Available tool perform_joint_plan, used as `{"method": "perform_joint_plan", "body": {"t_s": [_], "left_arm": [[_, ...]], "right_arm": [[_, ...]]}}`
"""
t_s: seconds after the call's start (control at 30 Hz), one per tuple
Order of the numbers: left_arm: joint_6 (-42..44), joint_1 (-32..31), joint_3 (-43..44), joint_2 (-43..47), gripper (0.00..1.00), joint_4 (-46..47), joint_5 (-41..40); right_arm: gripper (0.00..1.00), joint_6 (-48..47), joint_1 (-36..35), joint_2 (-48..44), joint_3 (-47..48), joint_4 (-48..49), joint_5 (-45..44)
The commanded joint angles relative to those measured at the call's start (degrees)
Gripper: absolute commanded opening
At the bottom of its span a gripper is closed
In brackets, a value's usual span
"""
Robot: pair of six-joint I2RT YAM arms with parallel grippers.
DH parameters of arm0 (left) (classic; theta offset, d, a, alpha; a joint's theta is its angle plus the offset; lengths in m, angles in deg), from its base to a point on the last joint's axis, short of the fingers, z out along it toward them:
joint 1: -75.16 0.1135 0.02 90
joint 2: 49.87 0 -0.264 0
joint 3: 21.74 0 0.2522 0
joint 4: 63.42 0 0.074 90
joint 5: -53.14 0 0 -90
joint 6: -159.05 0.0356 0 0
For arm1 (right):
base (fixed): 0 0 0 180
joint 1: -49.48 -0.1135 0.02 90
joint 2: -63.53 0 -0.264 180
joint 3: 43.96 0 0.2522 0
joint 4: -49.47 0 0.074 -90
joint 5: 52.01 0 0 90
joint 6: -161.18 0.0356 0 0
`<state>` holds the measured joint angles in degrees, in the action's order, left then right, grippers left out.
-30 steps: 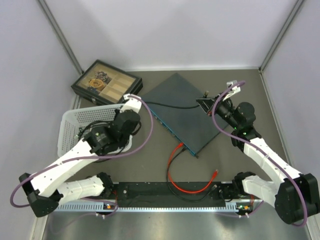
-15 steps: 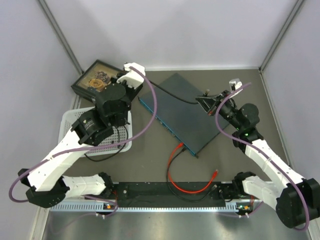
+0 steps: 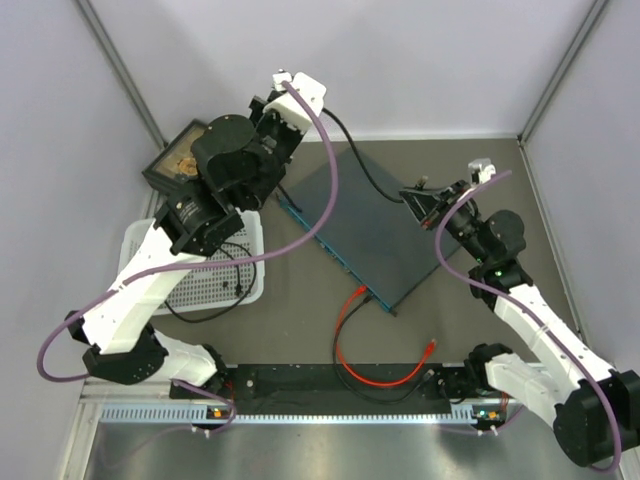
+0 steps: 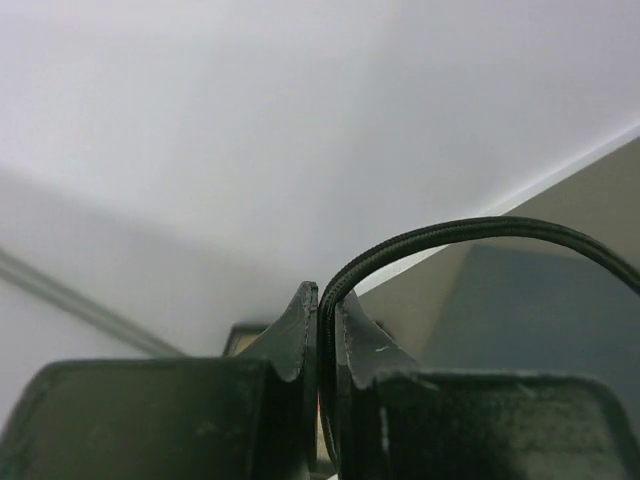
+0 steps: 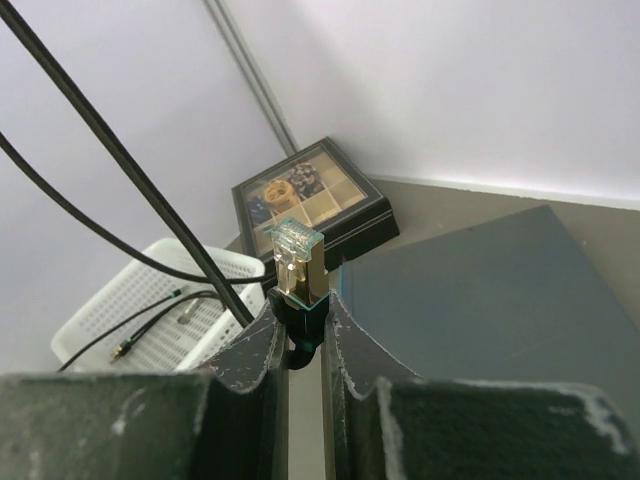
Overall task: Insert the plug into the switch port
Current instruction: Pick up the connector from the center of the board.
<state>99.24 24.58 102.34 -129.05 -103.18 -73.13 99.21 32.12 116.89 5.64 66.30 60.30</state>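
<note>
Near one switch (image 3: pixel 370 225), left hand (image 4: pixel 322 310) pinches one cable (image 4: pixel 450 232), right hand (image 5: pixel 305 315) one plug (image 5: pixel 298 262).

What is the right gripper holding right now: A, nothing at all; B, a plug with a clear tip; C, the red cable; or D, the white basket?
B: in the right wrist view the right gripper is shut on the black boot of the plug, whose clear tip stands up above the fingers, while the left gripper pinches the black cable.
</note>
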Motion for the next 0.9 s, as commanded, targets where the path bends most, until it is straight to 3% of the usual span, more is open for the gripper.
{"method": "perform_joint_plan", "body": {"t_s": [0.0,0.17,0.33,0.47,0.57,0.6,0.73,0.87], "left_arm": [[-7.24,0.84,3.16,2.88,0.0,7.8,13.56],[-9.19,0.84,-2.91,2.1,0.0,5.96,16.59],[-10.85,0.84,-18.89,3.33,0.0,6.23,13.08],[-16.29,0.84,-27.43,5.08,0.0,-1.05,10.26],[-20.69,0.84,-33.49,8.68,0.18,-4.76,7.63],[-21.92,0.84,-36.9,9.82,0.42,-4.76,7.18],[-24.12,0.93,-41.85,14.22,0.88,-7.2,6.83],[-27.64,0.93,-40.45,16.77,0.98,-10.21,9.46]], "right_arm": [[0.0,-4.3,1.02,-0.81,0.29,-6.24,-2.0],[0.0,-4.39,1.02,-0.37,0.11,-6.15,-1.83],[0.0,-4.56,1.02,-0.98,-0.5,-6.94,-1.92],[0.0,-5.09,1.02,-2.12,-1.29,-8.61,-1.21],[0.0,-5.88,1.02,-2.48,-1.99,-9.41,-0.42],[0.0,-5.97,1.02,-2.3,-2.17,-9.32,0.01],[0.0,-6.32,1.02,-0.19,-2.52,-8.97,3.87],[0.0,-5.97,1.02,2.0,-2.87,-7.83,6.96]]}}
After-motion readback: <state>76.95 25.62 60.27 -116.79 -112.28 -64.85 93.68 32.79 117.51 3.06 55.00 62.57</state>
